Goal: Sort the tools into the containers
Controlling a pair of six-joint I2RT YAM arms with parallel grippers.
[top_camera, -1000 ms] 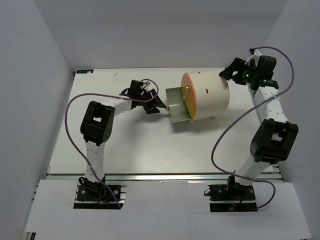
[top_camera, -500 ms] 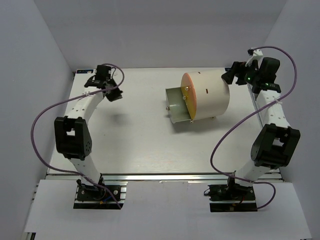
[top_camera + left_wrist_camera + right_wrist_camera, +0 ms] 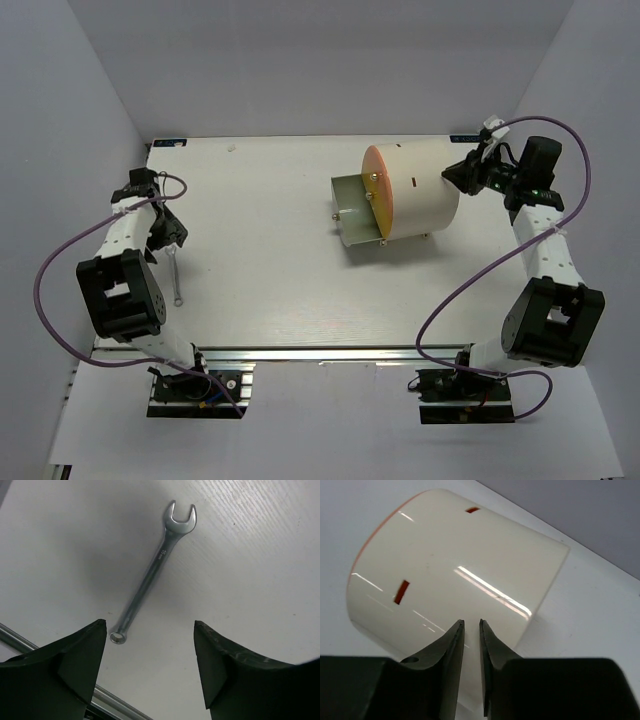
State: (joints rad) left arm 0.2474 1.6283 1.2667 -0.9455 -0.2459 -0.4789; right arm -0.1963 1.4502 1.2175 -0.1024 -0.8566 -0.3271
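hovering at the left edge of the white table (image 3: 280,290), the left gripper (image 3: 150,624) has its two dark fingers spread wide apart, with nothing between them. the silver wrench (image 3: 152,572) lies flat on the table just ahead of them, forked end toward the top of the left wrist view and ring end near the left finger, not touching it. in the overhead view the wrench sits at the far left, below that gripper. right of centre, the white drum (image 3: 425,190) lies on its side, its orange face (image 3: 378,195) turned left and a pale grey-green drawer (image 3: 350,205) pulled out of it. the right gripper (image 3: 471,622) points at the drum's right end, fingers drawn almost together around a thin empty slit.
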